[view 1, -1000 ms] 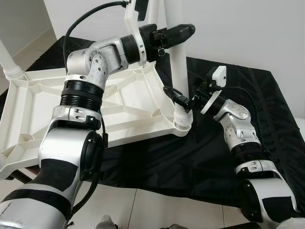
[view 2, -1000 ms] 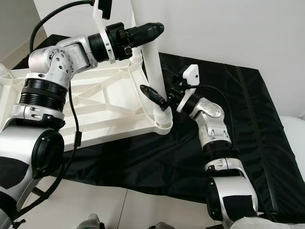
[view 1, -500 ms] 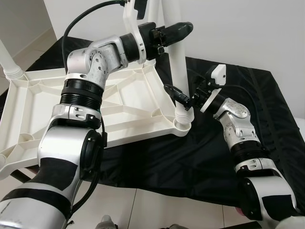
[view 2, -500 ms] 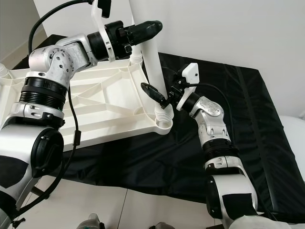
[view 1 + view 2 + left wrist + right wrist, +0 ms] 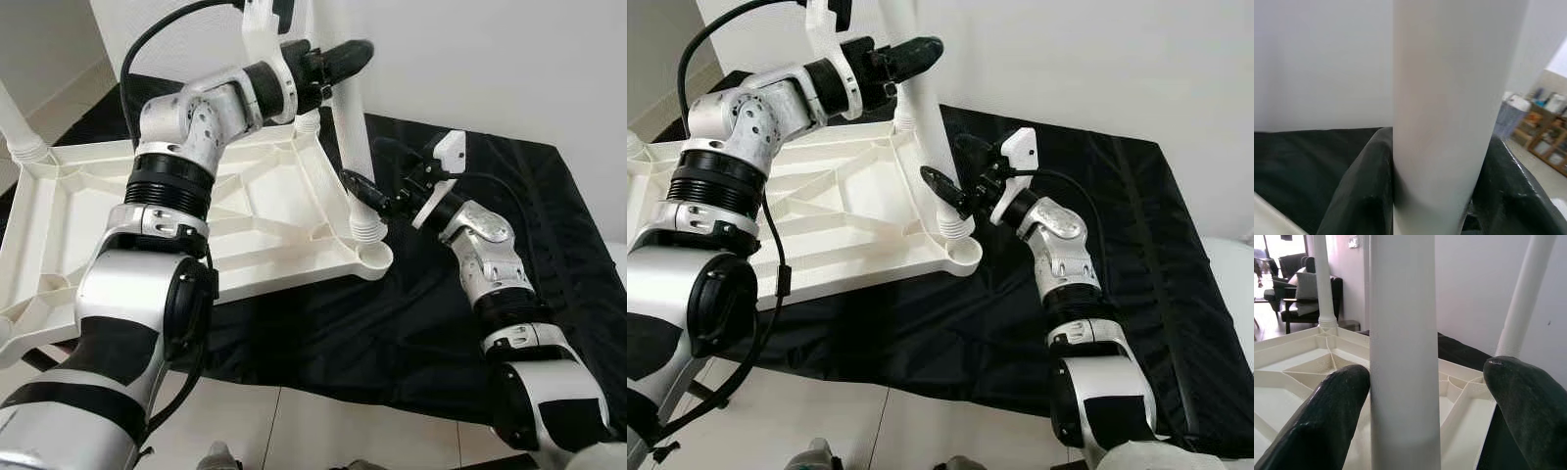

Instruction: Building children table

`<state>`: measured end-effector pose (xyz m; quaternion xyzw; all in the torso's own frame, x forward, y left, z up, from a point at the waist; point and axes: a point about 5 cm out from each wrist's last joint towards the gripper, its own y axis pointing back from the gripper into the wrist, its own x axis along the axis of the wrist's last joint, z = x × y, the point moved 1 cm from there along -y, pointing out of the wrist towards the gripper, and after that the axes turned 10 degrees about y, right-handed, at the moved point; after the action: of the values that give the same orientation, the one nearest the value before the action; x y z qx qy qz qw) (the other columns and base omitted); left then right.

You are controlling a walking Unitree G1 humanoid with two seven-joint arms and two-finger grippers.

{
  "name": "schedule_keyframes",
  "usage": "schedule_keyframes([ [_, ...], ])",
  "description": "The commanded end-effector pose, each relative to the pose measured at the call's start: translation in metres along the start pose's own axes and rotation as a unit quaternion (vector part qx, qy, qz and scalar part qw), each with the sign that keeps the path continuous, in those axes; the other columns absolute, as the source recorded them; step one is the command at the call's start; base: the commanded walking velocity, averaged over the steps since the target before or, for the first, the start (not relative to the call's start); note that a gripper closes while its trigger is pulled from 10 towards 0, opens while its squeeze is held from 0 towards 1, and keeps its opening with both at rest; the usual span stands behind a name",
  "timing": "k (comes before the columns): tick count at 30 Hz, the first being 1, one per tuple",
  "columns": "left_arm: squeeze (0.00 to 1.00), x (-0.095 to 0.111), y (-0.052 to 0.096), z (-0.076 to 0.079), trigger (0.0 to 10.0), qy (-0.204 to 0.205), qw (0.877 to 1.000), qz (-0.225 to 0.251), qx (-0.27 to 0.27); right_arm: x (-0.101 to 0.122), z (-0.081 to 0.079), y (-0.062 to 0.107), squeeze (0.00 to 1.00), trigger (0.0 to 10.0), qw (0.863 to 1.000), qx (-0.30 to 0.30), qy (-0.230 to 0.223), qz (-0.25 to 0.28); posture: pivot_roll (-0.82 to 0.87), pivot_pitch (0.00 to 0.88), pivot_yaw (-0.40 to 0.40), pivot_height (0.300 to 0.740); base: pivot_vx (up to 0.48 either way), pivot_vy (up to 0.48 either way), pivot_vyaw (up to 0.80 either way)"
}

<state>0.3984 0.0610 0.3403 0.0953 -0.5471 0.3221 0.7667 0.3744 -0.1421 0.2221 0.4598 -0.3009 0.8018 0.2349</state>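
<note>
Left eye view: my left gripper is clamped high on the white leg, my right gripper spread wide around its base — steadying it, I reckon, just above the upturned tabletop's corner socket.

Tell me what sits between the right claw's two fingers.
The white plastic table leg stands between the black fingers, one finger touching, in the right wrist view.
</note>
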Motion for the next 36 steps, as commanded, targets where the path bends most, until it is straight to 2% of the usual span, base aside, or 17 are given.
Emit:
schedule_keyframes([
  [1,0.00,0.011,-0.003,0.004,10.0,-0.018,1.000,0.016,0.006,0.003,0.006,-0.001,0.00,10.0,1.000,-0.010,0.011,0.000,0.03,0.000,-0.054,0.740,0.000,0.000,0.00],
  [17,0.00,0.024,-0.007,0.004,10.0,-0.066,0.995,0.046,0.060,0.002,0.010,-0.009,0.00,10.0,0.999,-0.034,0.014,-0.021,0.03,0.000,-0.054,0.740,0.000,0.000,0.00],
  [29,0.00,0.027,-0.011,0.010,10.0,-0.079,0.994,0.054,0.056,0.008,0.002,-0.016,0.00,10.0,1.000,0.000,0.011,-0.002,0.03,0.000,-0.052,0.740,0.000,0.000,0.00],
  [36,0.00,0.025,-0.015,0.013,10.0,-0.088,0.993,0.053,0.055,0.008,0.002,-0.023,0.00,10.0,1.000,0.001,0.014,-0.015,0.04,0.000,-0.057,0.740,0.000,0.000,0.00],
])
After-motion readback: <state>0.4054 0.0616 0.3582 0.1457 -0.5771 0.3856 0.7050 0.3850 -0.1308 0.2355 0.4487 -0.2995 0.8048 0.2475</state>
